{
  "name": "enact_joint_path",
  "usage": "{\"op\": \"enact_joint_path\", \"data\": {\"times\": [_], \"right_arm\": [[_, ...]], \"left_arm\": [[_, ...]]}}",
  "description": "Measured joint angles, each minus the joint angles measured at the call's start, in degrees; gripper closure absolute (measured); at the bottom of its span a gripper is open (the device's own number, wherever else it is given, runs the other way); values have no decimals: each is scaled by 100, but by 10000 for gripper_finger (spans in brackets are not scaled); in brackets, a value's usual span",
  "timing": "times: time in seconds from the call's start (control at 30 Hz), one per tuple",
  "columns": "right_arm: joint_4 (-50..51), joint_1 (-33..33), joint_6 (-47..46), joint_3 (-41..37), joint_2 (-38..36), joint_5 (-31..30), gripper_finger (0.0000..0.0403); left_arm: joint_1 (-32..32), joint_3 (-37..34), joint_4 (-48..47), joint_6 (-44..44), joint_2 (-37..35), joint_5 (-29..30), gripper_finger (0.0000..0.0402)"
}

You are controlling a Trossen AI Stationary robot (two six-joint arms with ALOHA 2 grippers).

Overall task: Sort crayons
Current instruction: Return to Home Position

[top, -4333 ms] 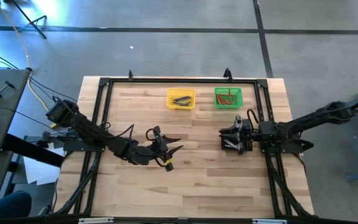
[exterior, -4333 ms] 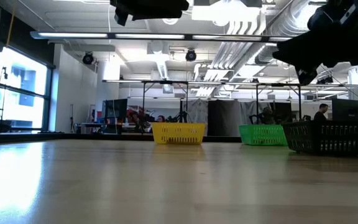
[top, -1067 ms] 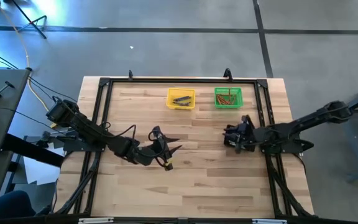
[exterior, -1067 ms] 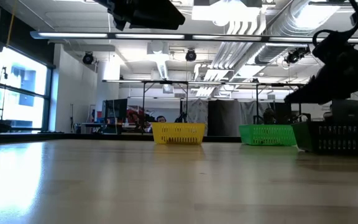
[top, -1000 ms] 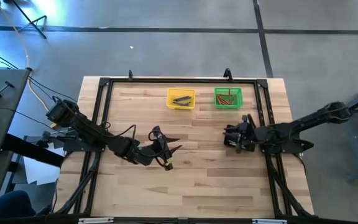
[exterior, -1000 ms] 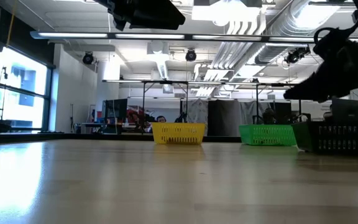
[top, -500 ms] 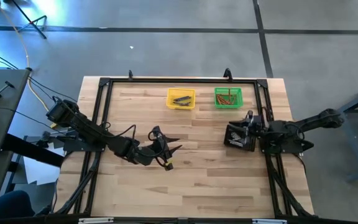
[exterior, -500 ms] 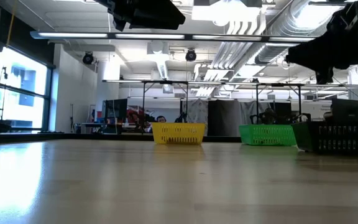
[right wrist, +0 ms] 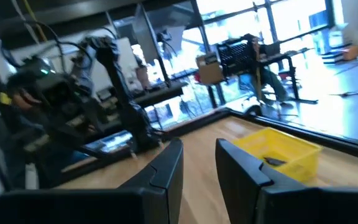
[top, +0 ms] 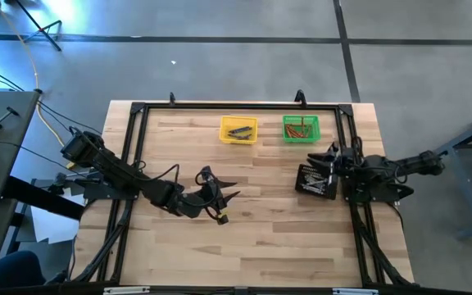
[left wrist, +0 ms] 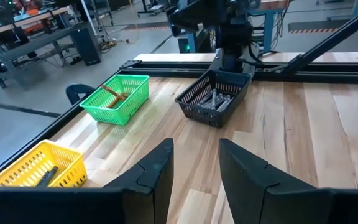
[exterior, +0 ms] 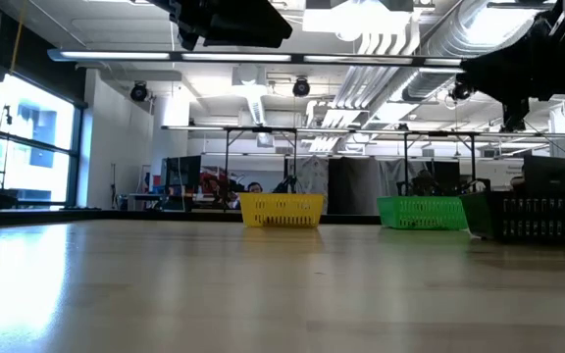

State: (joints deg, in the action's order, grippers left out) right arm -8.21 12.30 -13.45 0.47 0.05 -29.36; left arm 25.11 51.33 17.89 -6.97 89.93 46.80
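My left gripper point(top: 231, 191) hangs open above the table's middle with nothing between its fingers point(left wrist: 194, 171). My right gripper point(top: 329, 159) is drawn back near the right edge, over the far side of the black ribbed tray point(top: 315, 183). It points about level and stands open on nothing point(right wrist: 197, 168). Grey and silvery crayons point(left wrist: 215, 99) lie in that tray. Orange-brown crayons point(left wrist: 112, 93) lie in the green bin point(top: 301, 129). Dark grey-blue crayons point(top: 238, 130) lie in the yellow bin point(top: 238, 129). Both bins stand on their bases at the far edge.
A black metal frame point(top: 220, 106) runs around the table's edges. Bare wood lies across the table's near half point(top: 244, 246). The low view shows the yellow bin point(exterior: 281, 210), the green bin point(exterior: 416, 213) and the tray point(exterior: 533, 218) in a row, both arms overhead.
My right gripper has drawn back from over the black tray toward the table's right edge and has risen. It has tipped up from slanting down to about level, which uncovers the tray. My left arm has kept still.
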Motion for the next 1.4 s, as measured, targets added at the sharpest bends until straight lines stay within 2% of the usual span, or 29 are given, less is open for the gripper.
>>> {"op": "enact_joint_path", "data": {"times": [0.2,0.57,1.03,1.2,1.4], "right_arm": [[401,-912,0,0,-1,2,313],[387,-3190,0,0,-2,2,313],[383,-5720,-2,0,5,1,313],[383,-6128,-1,0,32,1,313],[383,-6182,-2,0,33,4,313]], "left_arm": [[-1,0,-2,-25,0,-14,284],[-1,0,-12,75,0,-16,284],[-77,0,-7,217,0,-19,284],[-77,0,-8,121,0,-19,284],[-77,0,-8,121,0,-19,284]]}}
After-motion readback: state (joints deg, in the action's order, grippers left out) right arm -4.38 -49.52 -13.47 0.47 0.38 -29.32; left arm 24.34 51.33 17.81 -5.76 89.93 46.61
